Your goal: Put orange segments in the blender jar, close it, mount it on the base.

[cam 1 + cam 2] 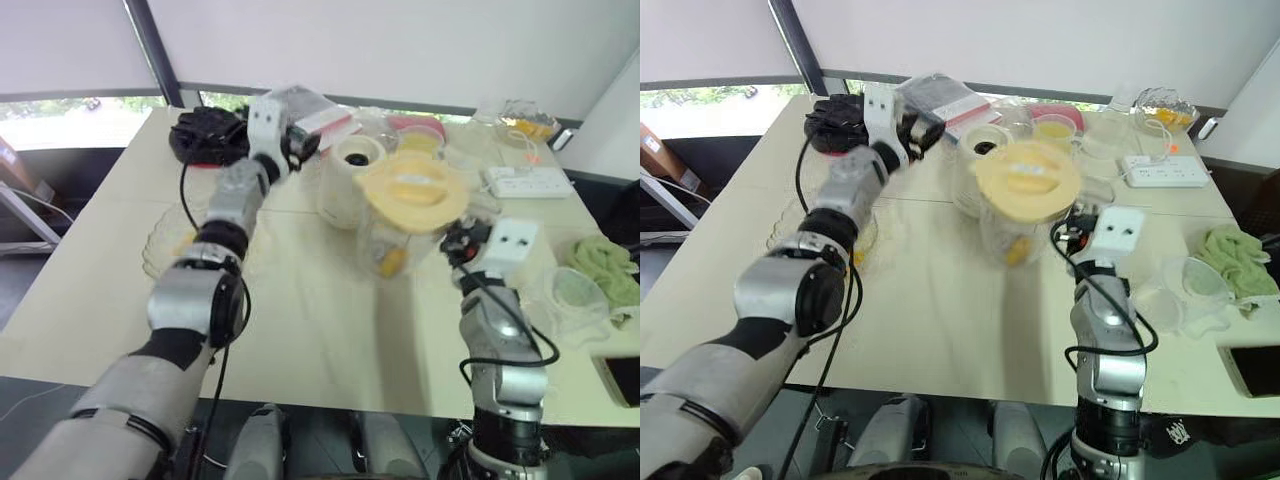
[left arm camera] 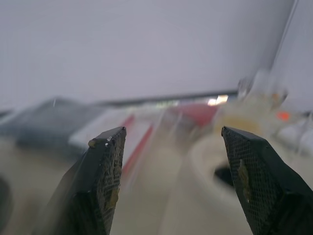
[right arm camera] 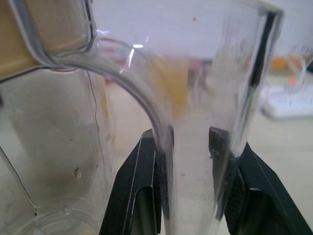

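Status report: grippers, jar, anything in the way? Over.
Right gripper shut on jar handle. Left gripper open, empty, near base. Jar lidded, oranges inside, not yet mounted.

No word, brand or number can be read; the red-and-white print on the dark packet (image 1: pixel 935 98) at the far edge of the table (image 1: pixel 940 300) is blurred.
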Robot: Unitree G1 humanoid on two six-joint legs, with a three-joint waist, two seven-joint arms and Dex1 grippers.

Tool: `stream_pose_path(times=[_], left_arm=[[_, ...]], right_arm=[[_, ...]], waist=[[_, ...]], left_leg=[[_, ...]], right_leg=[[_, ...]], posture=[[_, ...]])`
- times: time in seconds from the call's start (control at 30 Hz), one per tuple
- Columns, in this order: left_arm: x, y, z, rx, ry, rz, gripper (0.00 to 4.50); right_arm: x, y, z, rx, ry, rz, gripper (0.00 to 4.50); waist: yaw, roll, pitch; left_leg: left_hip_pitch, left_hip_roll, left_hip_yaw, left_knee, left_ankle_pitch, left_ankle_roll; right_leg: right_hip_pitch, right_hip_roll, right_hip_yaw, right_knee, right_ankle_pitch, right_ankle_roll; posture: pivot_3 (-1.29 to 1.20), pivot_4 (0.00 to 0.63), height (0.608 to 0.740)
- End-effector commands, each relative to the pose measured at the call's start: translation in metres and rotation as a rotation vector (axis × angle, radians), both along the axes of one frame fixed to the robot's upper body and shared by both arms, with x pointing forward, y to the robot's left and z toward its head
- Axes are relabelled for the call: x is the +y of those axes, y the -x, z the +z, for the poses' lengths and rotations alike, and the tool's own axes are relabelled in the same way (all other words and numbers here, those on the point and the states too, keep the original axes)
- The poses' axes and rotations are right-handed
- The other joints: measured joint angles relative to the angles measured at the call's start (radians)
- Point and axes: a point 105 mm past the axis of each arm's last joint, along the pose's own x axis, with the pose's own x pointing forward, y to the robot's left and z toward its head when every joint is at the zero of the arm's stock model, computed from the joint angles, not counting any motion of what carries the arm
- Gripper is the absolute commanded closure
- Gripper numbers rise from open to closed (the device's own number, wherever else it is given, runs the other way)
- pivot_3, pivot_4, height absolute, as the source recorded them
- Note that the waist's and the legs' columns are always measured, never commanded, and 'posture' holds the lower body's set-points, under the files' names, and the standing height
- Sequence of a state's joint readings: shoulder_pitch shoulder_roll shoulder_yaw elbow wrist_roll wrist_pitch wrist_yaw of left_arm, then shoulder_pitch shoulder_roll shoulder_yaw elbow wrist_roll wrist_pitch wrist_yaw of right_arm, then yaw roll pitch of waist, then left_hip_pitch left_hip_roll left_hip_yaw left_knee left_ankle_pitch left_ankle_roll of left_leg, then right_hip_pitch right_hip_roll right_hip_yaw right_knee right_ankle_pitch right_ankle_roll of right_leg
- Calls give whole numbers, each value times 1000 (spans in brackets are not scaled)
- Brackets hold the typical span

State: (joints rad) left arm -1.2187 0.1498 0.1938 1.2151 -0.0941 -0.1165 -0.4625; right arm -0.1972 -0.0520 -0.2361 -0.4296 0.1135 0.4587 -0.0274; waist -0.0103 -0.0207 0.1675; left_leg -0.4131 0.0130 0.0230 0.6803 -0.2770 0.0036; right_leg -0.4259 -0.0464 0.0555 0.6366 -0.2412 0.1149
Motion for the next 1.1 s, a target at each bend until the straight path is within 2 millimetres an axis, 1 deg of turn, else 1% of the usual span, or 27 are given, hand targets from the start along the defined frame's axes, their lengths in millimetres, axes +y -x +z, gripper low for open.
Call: stream_pose_path(times=[0.03,0.13,0.3,0.33,0.4,0.5,0.57,0.63,0.7,0.77,0.87,0.93,1.03,1.1], left_arm=[[-2,5,28,-127,-5,-41,1278],[-2,10,18,-123,-17,-64,1278],[-11,25,-1,-117,-14,-154,1278],[-14,32,-5,-116,-13,-195,1278],[-20,44,-10,-113,-11,-267,1278],[-24,70,-18,-120,-43,-375,1278],[-12,80,-20,-124,-72,-368,1278],[7,97,-21,-125,-113,-336,1278],[16,111,-19,-116,-132,-315,1278],[17,121,-20,-106,-145,-303,1278],[30,137,-23,-77,-141,-242,1278],[34,142,-26,-56,-128,-209,1278],[33,150,-35,-30,-127,-185,1278],[33,153,-39,-20,-128,-169,1278]], right_arm=[[-7,6,54,-177,-41,-3,3481],[-12,2,79,-216,-53,-1,3481],[-18,-10,135,-284,-8,21,3481],[-18,-14,149,-300,-4,30,3481],[-19,-19,168,-315,0,44,3481],[-19,-32,194,-319,13,84,3481],[-15,-45,206,-315,18,114,3481],[-15,-65,214,-294,13,122,3481],[-18,-78,216,-277,-1,124,3481],[-22,-87,216,-269,-7,125,3481],[-10,-108,209,-241,-22,158,3481],[-5,-117,205,-230,-22,172,3481],[1,-129,197,-207,-19,193,3481],[10,-136,193,-197,-3,210,3481]], waist=[[1,0,0],[-1,0,0],[-4,4,2],[-5,5,2],[-7,5,3],[-11,6,3],[-11,6,3],[-19,7,3],[-31,7,3],[-28,8,3],[-33,8,4],[-34,8,4],[-36,10,5],[-35,10,5]], left_leg=[[-2,0,0,0,0,0],[-5,-1,0,0,0,0],[-4,0,0,0,0,0],[-4,0,1,0,0,0],[-4,0,0,0,0,0],[-4,1,0,-1,0,0],[-4,1,0,-1,0,0],[-2,2,0,-1,0,0],[-1,2,0,-2,0,0],[-1,4,0,-2,0,0],[-1,3,1,-2,0,0],[-1,3,2,-2,0,0],[-1,3,2,-3,0,0],[-1,3,1,-3,0,0]], right_leg=[[-1,0,-1,0,0,0],[-3,-1,-1,-1,0,0],[-3,-1,-1,-1,0,0],[-3,-1,-1,-1,0,0],[-3,0,-1,0,0,0],[-4,0,-2,1,0,0],[-4,0,-2,1,0,0],[-4,0,-1,1,1,-1],[-4,-1,0,1,1,-1],[-3,-2,0,2,1,-1],[-3,-4,0,1,1,-1],[-3,-5,1,0,1,-1],[-3,-5,1,-1,1,-1],[-3,-4,1,-1,1,-1]], posture=[[0,150,740],[0,150,740],[0,150,740],[0,150,740],[0,150,740],[0,150,740],[0,150,740],[0,150,740],[0,150,740],[0,150,740],[0,150,740],[0,150,740],[0,150,740],[0,150,740]])
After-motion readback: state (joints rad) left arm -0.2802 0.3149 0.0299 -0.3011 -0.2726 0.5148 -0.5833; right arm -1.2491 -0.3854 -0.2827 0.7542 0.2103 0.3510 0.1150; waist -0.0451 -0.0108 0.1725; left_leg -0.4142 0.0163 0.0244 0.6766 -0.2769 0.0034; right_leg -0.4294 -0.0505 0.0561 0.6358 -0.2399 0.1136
